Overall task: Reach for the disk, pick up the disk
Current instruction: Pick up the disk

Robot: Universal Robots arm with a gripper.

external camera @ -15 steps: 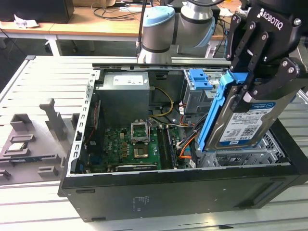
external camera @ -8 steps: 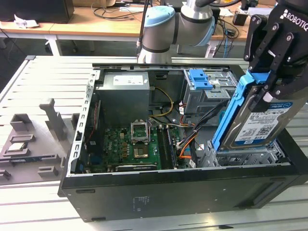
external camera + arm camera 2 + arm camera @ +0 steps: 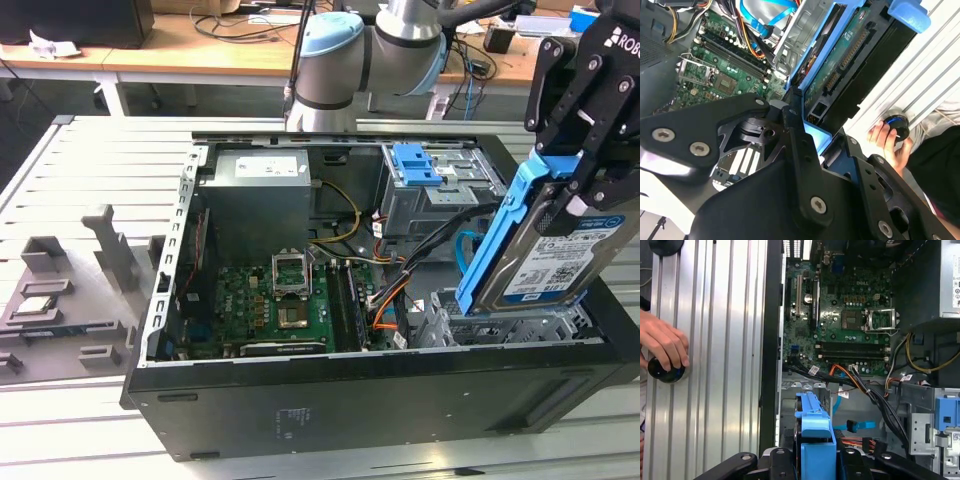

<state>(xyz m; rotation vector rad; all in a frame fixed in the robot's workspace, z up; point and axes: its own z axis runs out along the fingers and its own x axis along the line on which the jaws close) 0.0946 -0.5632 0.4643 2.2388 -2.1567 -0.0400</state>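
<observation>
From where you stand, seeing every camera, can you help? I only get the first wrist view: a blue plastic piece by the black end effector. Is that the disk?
Observer: Yes. In the exterior view the end effector grips the disk by its blue frame, tilted above the open computer case.
Operator: Does it have a label?
Observer: A white-and-blue one faces the exterior camera.
Operator: And the hand I see on the table?
Observer: In the second wrist view its fingers rest on a round black knob.
</observation>
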